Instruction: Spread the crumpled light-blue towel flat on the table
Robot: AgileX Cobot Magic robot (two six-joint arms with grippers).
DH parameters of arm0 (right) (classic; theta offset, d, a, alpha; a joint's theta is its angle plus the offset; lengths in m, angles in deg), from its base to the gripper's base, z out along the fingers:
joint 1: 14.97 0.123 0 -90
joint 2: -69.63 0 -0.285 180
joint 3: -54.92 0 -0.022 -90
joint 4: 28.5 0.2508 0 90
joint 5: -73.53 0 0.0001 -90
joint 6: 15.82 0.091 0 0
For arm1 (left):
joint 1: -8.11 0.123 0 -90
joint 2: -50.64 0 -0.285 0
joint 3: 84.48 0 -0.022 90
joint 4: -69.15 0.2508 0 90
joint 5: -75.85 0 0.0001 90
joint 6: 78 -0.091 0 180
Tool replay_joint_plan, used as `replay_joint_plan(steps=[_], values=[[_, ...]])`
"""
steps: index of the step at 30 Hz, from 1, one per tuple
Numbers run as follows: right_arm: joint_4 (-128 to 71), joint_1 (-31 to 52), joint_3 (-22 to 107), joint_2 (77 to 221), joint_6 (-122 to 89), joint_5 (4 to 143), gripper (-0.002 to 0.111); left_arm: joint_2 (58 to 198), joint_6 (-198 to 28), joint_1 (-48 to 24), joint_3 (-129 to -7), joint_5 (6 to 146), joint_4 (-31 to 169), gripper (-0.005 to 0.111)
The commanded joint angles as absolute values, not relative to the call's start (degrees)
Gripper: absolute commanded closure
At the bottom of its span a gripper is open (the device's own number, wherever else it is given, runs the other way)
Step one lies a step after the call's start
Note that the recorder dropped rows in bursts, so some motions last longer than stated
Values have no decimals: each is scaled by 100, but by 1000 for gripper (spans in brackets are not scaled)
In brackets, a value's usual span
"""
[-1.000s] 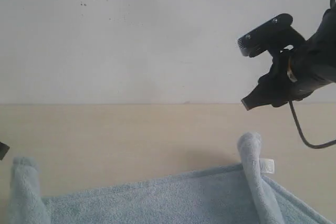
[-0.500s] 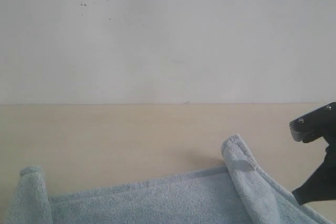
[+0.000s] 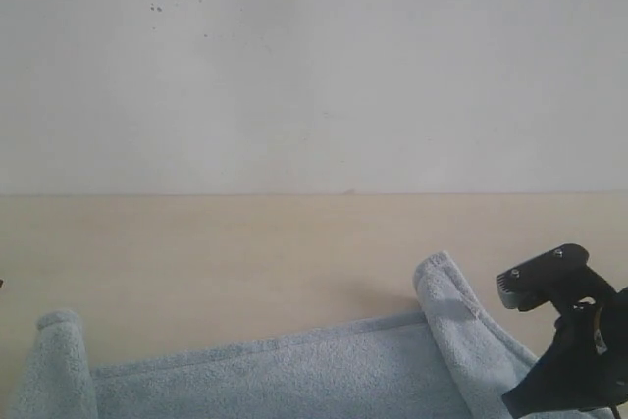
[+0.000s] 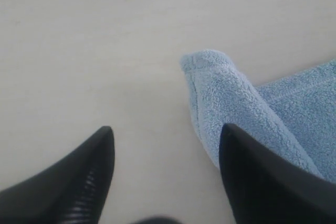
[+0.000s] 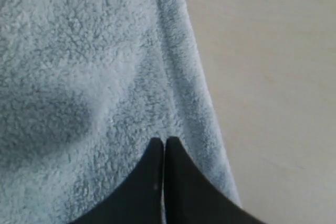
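From the outside camera, the pale blue fluffy terry-cloth towel [image 3: 294, 380] lies on the near part of the wide, smooth, pale beige worktop [image 3: 245, 242]. Most of it looks flat. Its far left corner is rolled up, and its far right corner is folded over onto the cloth. The towel looks soft, light and floppy. It should bend anywhere and will not break. Its fuzzy cloth should not slip. A good place to take hold is likely the thick edge at each folded corner, to pull it outward. The right pincer [image 3: 517, 401] hangs low over the right side of the towel.

From the left wrist camera, the left pincer [image 4: 167, 129] is wide apart and holds nothing. Bare worktop [image 4: 79, 51] shows between its jaws. The rolled corner of the towel [image 4: 226, 93] sits well below the jaws, not touching them.

From the right wrist camera, the right pincer [image 5: 164, 141] has its jaws pressed together, with no cloth seen between them. It points at a fold line in the towel [image 5: 79, 51], near the towel's edge and the bare worktop [image 5: 273, 77]. Whether the tips touch the cloth cannot be told.
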State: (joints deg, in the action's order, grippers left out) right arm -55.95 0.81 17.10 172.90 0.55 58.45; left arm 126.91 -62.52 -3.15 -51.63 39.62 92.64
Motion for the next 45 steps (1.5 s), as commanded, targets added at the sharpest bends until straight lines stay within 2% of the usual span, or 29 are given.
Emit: replay_joint_plan(steps=[1,14,25,29,40,43,45], values=[[-5580,57,1715,17553,6,6162,108,12646,-6264,-309,-5141,4034,9205,51],[-5602,-190,1799,17994,65,5987,108,12646,-6264,-309,-5141,4034,9205,51],[-5652,-2155,1769,17983,1088,5239,108,12646,-6264,-309,-5141,4048,9205,51],[-5665,-2622,1769,17983,1422,5171,108,12646,-6264,-309,-5141,4105,9205,51],[-6551,-2936,1757,17983,2466,5159,108,12646,-6264,-309,-5141,4236,9182,51],[-7138,-2978,1778,17970,3071,5578,108,12697,-6264,-309,-5092,4352,9040,51],[-6788,-2887,1778,17727,3071,6249,108,12797,-6550,-309,-5024,4522,8785,51]])
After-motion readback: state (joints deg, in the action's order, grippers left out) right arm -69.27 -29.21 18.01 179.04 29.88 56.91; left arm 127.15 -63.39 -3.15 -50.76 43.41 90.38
